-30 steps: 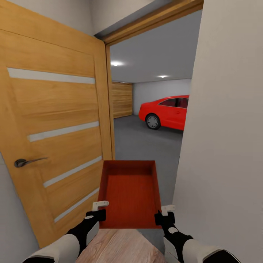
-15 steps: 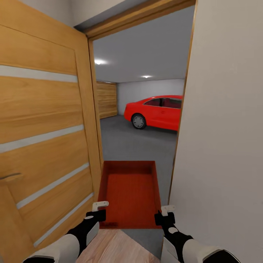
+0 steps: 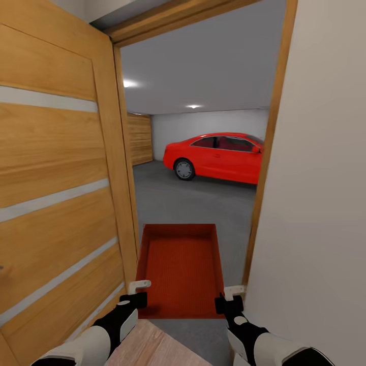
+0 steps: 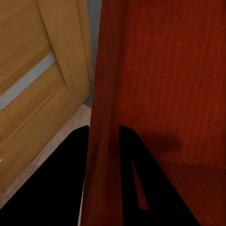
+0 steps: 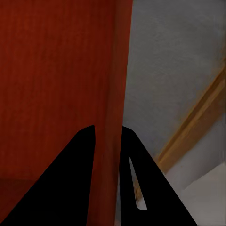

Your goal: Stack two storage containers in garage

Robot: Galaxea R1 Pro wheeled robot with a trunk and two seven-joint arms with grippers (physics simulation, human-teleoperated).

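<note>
An orange-red rectangular lidless storage container [image 3: 180, 269] sits in the doorway, between an open wooden door [image 3: 56, 203] at left and an off-white wall [image 3: 320, 203] at right; a red car [image 3: 216, 156] stands beyond.

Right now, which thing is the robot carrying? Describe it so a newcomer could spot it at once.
Look at the open wooden door and the doorway into the garage with the red car. Low in that doorway, an orange-red storage container is held level, its side walls clamped by the left hand and right hand. Unlike the glossy car, it is a lidless, empty rectangular bin.
</note>
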